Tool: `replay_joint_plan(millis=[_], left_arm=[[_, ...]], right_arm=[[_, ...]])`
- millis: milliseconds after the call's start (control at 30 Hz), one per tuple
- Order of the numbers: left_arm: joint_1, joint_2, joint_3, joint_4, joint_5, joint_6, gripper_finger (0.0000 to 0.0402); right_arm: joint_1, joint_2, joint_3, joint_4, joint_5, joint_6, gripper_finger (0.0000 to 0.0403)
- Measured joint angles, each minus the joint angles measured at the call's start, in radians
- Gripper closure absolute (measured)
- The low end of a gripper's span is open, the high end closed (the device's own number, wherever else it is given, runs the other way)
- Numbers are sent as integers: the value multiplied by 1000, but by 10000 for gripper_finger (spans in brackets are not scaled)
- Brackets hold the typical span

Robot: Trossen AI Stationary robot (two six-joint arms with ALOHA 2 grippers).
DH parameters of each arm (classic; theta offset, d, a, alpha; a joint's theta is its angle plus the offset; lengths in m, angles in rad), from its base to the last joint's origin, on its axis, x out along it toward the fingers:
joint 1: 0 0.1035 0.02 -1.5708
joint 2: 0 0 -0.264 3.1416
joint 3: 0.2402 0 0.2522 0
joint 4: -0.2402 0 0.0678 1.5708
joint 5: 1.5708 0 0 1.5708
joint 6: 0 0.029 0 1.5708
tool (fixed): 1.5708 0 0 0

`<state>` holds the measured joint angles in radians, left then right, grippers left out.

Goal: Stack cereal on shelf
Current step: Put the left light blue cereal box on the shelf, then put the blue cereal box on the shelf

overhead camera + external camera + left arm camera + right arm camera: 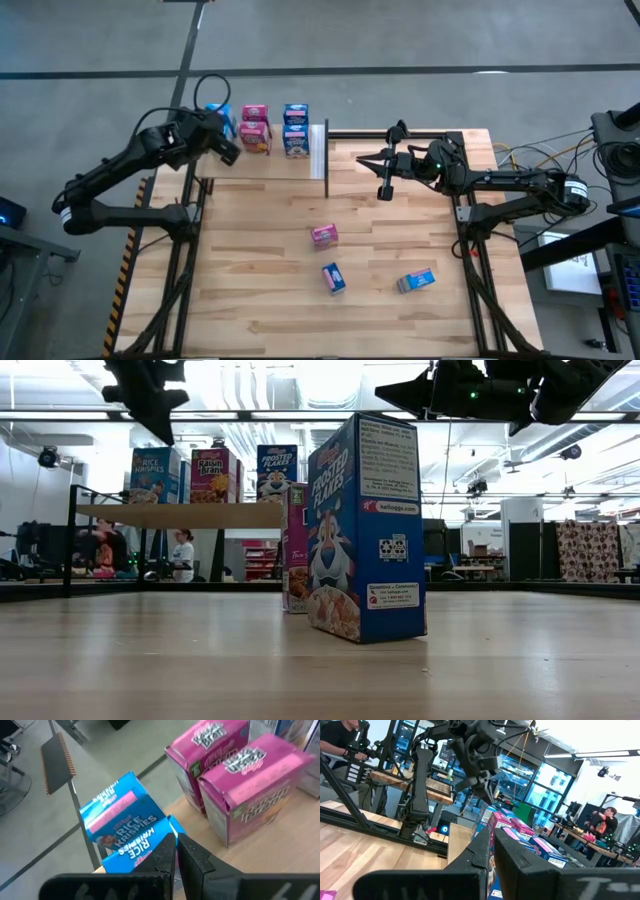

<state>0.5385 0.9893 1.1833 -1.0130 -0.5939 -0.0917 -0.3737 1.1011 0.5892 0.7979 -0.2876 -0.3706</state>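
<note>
Shelf: pale, smooth light-wood shelf unit (262,165) with a white strip (318,150) on its edge, at the surface's 11 o'clock corner in the high view.
Cereal on shelf: bright blue cardboard Rice Krispies boxes (122,827) at the shelf's 9 o'clock end; two magenta cardboard boxes (255,128) just beside them toward 3 o'clock, standing one behind the other and close together; then two blue Frosted Flakes boxes (295,130), likewise one behind the other.
Cereal off shelf: three small boxes sit well apart on the pale plank surface (250,260) — a pink box (324,235) near the middle, a blue box (333,278) at its 6 o'clock, another blue box (416,281) toward 4 o'clock.
Low view: a blue Frosted Flakes box (365,528) stands upright up close, printed with a cartoon tiger; a magenta box (295,547) stands just behind it.
Left tool: the left tool (176,851) hangs over the Rice Krispies boxes at the shelf's 9 o'clock end, its fingers pressed together, pinching nothing.
Right tool: the right tool (385,189) hovers above the surface just past the white strip at 3 o'clock of the shelf, fingers pressed together, empty.
Room: people sit at desks beyond the surface.
</note>
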Motion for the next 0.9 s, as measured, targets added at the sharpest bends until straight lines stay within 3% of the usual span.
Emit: replay_joint_plan(millis=[600,900], left_arm=[[0,0,-8,-3,-35,-3,400],[-7,-28,0,105,156,5,400]], right_arm=[[0,0,0,0,0,0,390],[0,0,0,0,0,4,390]])
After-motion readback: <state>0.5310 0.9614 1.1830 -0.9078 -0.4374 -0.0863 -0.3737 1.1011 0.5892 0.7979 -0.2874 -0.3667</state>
